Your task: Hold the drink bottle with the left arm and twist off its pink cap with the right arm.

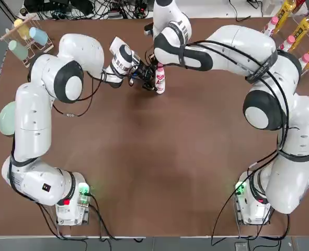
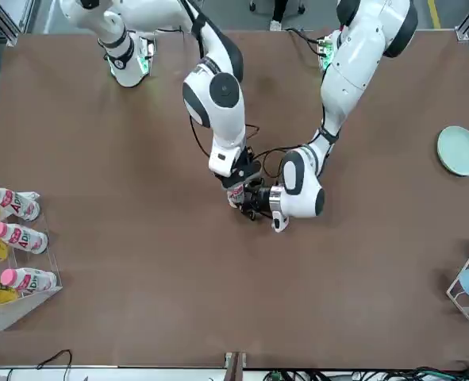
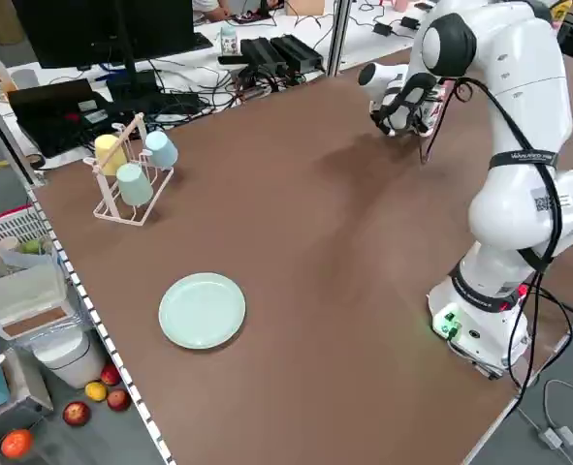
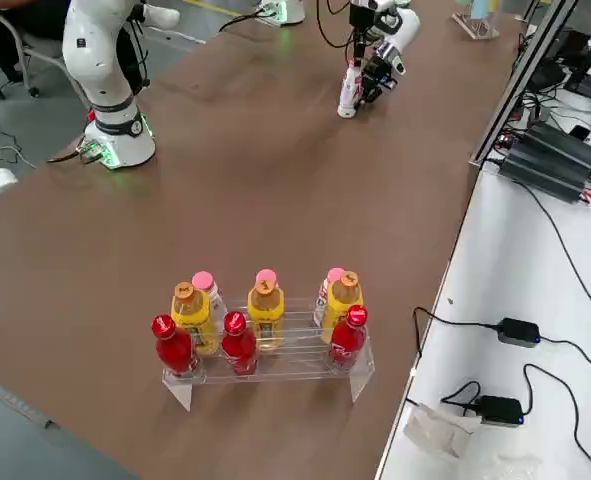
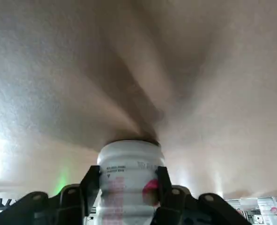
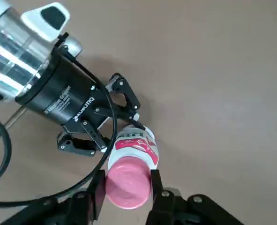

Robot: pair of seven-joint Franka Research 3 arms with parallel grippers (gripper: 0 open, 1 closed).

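Observation:
The drink bottle (image 1: 160, 82) stands upright on the brown table at the back centre, white with a red-pink label. My left gripper (image 5: 126, 185) reaches in from the side and is shut on the bottle's body (image 5: 129, 164), one black finger (image 5: 90, 185) on each flank. My right gripper (image 6: 127, 185) comes down from above and is shut on the pink cap (image 6: 126, 183), which sits between its two fingers (image 6: 154, 183). In the right wrist view the left gripper (image 6: 129, 123) shows lower down, clamped on the label. In the front view both grippers meet at the bottle (image 2: 236, 194).
A clear rack of yellow, red and pink-capped bottles (image 4: 265, 330) stands at the table's back right corner (image 1: 295, 31). A cup rack (image 1: 26, 39) is at the back left, and a pale green plate (image 1: 8, 117) lies near the left edge.

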